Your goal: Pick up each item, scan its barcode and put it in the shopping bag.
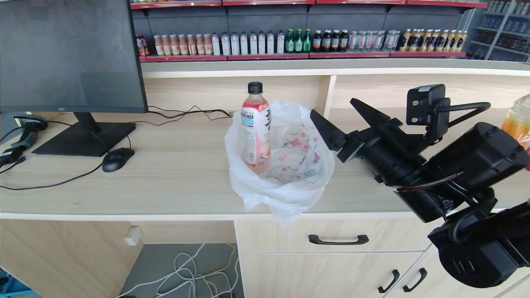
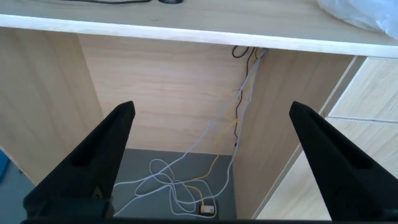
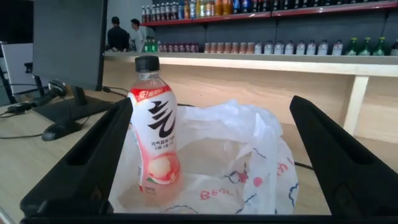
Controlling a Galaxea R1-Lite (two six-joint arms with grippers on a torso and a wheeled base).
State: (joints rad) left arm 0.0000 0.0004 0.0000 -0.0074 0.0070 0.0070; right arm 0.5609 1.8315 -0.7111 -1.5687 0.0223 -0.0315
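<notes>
A pink peach drink bottle (image 1: 256, 126) with a black cap stands upright inside a white plastic shopping bag (image 1: 298, 165), near the bag's left wall; the bag sits open-mouthed near the front of the light wooden tabletop (image 1: 165, 178), and a fold of it hangs over the edge. The right gripper (image 1: 332, 106) hovers just beside the bag's right rim, pointing towards it; its jaws are spread wide and hold nothing. In the right wrist view the bottle (image 3: 155, 149) and the bag (image 3: 249, 143) lie between the two dark fingers (image 3: 93, 155), apart from both.

The left gripper (image 2: 211, 106) is below the tabletop's front edge, facing the open recess under it, where loose cables (image 2: 180, 180) coil on the floor; its jaws are likewise wide apart and empty; a corner of the bag (image 2: 367, 15) shows above.

On the left of the tabletop stand a dark monitor (image 1: 70, 54) and a black mouse (image 1: 117, 159); a barcode scanner (image 1: 27, 132) rests at the far left; an orange-filled bottle (image 1: 517, 120) stands at the right edge.
</notes>
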